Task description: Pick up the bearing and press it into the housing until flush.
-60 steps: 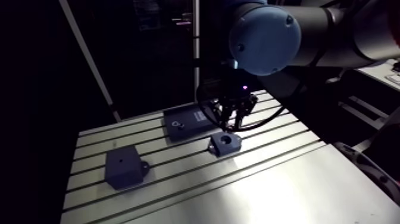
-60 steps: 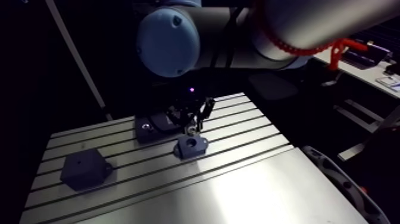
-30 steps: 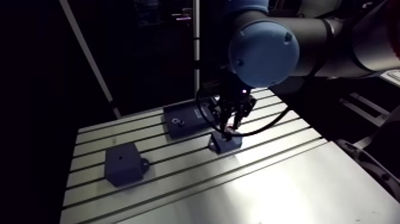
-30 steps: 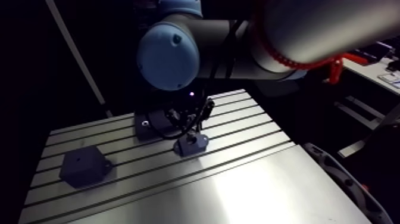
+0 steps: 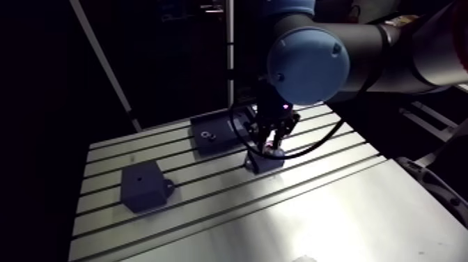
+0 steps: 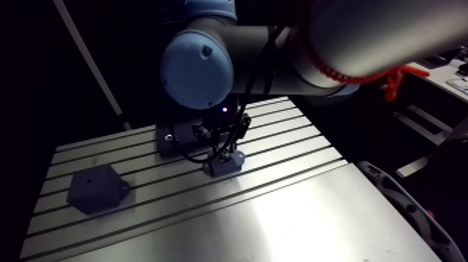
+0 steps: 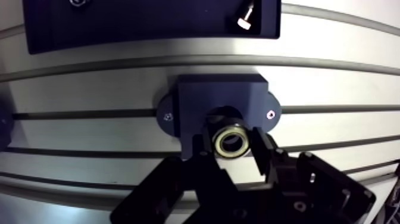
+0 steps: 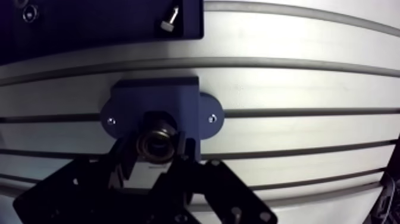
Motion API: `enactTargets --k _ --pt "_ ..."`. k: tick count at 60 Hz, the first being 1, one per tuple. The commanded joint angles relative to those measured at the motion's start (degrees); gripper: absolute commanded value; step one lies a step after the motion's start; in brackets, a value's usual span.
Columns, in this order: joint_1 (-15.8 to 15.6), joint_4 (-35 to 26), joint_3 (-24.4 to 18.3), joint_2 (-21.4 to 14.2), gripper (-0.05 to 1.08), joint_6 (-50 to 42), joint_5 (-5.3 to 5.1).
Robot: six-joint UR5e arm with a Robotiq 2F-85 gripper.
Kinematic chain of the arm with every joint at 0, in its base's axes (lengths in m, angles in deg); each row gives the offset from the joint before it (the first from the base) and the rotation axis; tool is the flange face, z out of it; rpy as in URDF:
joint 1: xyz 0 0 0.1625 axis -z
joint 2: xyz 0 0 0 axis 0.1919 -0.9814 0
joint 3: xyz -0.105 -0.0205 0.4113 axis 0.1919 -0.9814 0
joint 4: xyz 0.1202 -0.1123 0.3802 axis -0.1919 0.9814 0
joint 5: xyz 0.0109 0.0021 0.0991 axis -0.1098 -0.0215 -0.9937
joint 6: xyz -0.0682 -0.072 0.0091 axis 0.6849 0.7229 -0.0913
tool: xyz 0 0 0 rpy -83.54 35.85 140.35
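The bearing (image 7: 231, 142), likely hard, light and slippery, is held by its outer rim in the tool (image 8: 152, 150), just over the housing (image 7: 199, 101).

No readable text, labels, brands, numbers or signs anywhere.
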Motion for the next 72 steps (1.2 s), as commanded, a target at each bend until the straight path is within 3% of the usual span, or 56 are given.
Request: enactTargets --k 1,72 --pt "-0.02 0.10 0.00 0.61 0.75 -0.16 0.01" --pt "-0.18 0.10 -0.70 2.05 0.75 -0.34 0.01"
